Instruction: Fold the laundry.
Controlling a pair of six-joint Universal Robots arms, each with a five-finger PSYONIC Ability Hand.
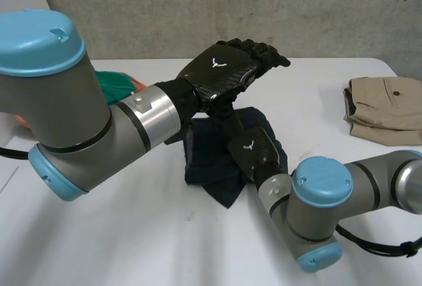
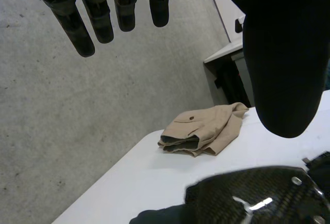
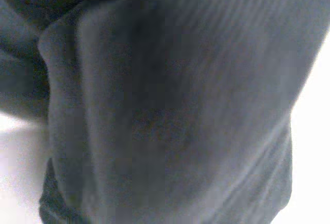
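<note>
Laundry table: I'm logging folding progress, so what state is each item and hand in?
Dark cloth: folded into a bundle on the table, one corner sticking out.
Beige garment: folded, lying apart from both hands.
Left hand: open, raised above the dark cloth, holding nothing.
Right hand: at the dark cloth; grip cannot be told.
Green and orange item: mostly hidden behind the left arm; state unclear.
</note>
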